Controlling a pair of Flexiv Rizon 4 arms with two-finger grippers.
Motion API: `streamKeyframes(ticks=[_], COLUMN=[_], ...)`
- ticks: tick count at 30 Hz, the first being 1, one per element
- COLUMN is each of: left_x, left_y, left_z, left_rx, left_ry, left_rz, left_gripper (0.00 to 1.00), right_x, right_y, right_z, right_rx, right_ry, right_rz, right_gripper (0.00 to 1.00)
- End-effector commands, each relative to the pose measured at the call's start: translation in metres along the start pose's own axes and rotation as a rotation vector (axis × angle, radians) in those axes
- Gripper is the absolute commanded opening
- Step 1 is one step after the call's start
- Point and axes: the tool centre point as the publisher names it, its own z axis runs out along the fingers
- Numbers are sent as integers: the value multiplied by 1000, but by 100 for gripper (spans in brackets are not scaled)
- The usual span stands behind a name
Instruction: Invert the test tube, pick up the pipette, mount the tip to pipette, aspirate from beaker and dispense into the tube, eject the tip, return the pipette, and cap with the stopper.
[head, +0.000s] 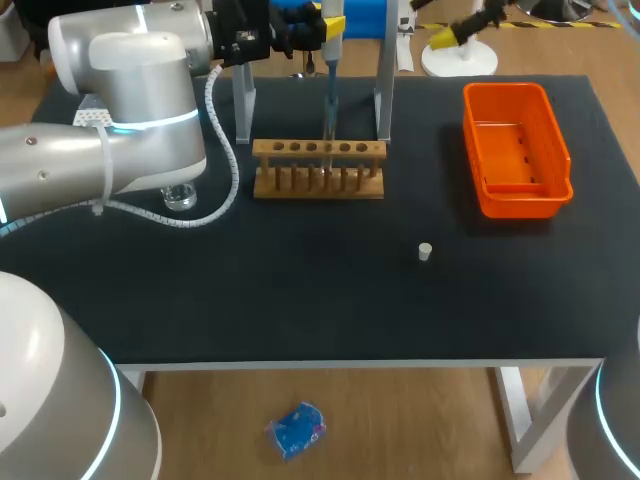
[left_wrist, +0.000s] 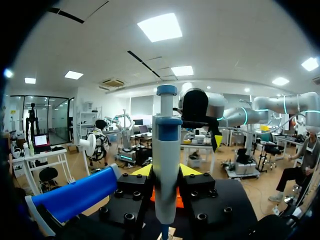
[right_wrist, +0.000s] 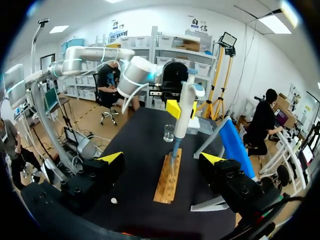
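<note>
The left pincer (left_wrist: 165, 172) is closed on the pipette (left_wrist: 166, 165). The pipette is held upright over the wooden rack (head: 318, 170), with its tip (head: 328, 122) lowered to the middle holes. The test tube itself can hardly be made out there. Dispensing into the tube is judged to be the step in hand. For this the pipette should be held vertical, with the tip centred inside the tube's mouth. The plunger should be pressed smoothly, and the pipette then lifted straight up so that the rack is not dragged.

The right pincer (right_wrist: 161, 159) is spread wide and holds nothing, back from the rack's end. The beaker (head: 180, 196) stands on the bench (head: 300, 300) under the left arm. The stopper (head: 424, 252) lies well apart in front, and an orange tray (head: 515, 150) is set to the right. The stand's legs (head: 385, 90) rise just behind the rack and could be struck on withdrawal.
</note>
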Motion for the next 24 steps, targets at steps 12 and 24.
streamKeyframes(ticks=[12, 24], left_x=[1, 1], left_y=[0, 0], left_z=[0, 0], left_rx=[0, 0], left_ry=[-3, -3], left_rz=[0, 0], left_gripper=[0, 0], right_x=[12, 3], right_y=[-8, -53], right_z=[4, 56], right_rx=[-22, -55], right_ry=[-273, -180], right_rz=[-4, 142], right_gripper=[100, 100])
